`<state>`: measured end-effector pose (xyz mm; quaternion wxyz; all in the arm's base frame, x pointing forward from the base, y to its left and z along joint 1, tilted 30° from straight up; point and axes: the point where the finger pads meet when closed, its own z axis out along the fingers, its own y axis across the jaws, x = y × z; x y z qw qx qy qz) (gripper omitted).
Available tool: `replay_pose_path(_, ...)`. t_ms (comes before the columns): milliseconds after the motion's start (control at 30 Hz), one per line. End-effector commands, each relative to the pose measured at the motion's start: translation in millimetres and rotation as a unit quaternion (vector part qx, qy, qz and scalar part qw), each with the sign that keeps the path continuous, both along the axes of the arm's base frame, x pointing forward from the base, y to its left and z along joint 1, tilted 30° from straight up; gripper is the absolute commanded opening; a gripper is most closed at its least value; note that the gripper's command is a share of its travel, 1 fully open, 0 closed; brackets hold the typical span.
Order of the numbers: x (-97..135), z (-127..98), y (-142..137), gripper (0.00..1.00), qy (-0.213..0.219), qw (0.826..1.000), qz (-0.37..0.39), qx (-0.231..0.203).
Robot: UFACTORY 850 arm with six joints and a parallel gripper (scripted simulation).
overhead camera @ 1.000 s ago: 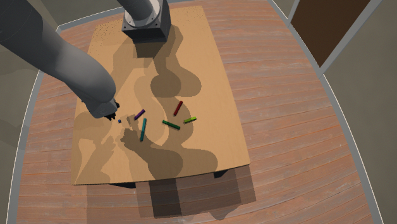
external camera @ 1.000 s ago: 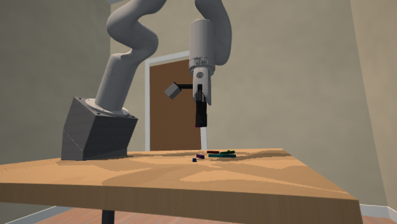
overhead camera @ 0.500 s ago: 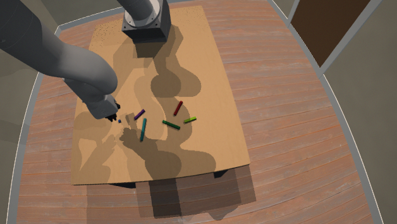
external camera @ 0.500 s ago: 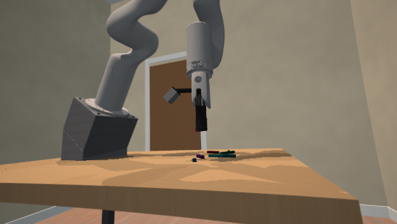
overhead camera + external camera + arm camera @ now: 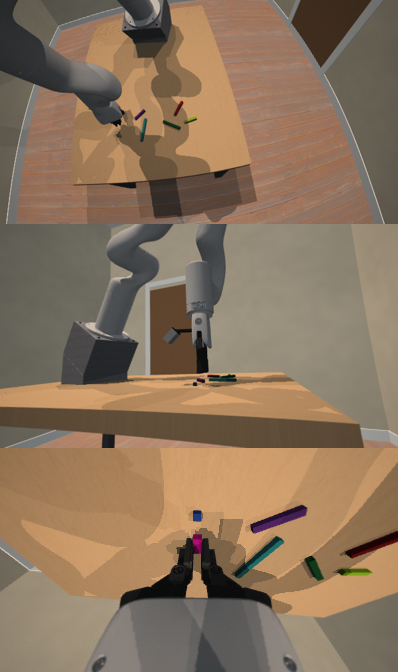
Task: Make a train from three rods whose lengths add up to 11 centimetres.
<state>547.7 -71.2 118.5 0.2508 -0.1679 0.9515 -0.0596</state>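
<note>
My gripper [image 5: 197, 547] is shut on a short magenta rod [image 5: 197, 542] and holds it low over the left part of the table; I cannot tell if the rod touches the top. A small blue rod [image 5: 197, 515] lies just beyond the fingertips. To the right lie a purple rod [image 5: 278, 519], a turquoise rod [image 5: 259, 556], a green rod [image 5: 314, 568], a lime rod [image 5: 354, 571] and a red rod [image 5: 372, 545], all apart from each other. In the top view the gripper [image 5: 118, 121] stands left of the purple rod [image 5: 139, 114] and the turquoise rod [image 5: 143, 129].
The arm's base [image 5: 146, 23] stands at the far edge of the table. The table's near edge runs close behind the gripper in the wrist view. In the exterior view the gripper [image 5: 202, 369] hangs upright just behind the blue rod [image 5: 194, 384].
</note>
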Motion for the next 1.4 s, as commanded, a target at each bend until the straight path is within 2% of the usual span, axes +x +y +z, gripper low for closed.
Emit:
replay_pose_path(0, 8.6, -12.9, -0.8, 0.04, 0.000, 1.000, 0.000, 0.000)
replay_pose_path(200, 12.0, -18.7, -1.1, 0.04, 0.000, 1.000, 0.000, 0.000)
replay_pose_path(1367, 12.1, -18.8, -1.1, 0.04, 0.000, 1.000, 0.000, 0.000)
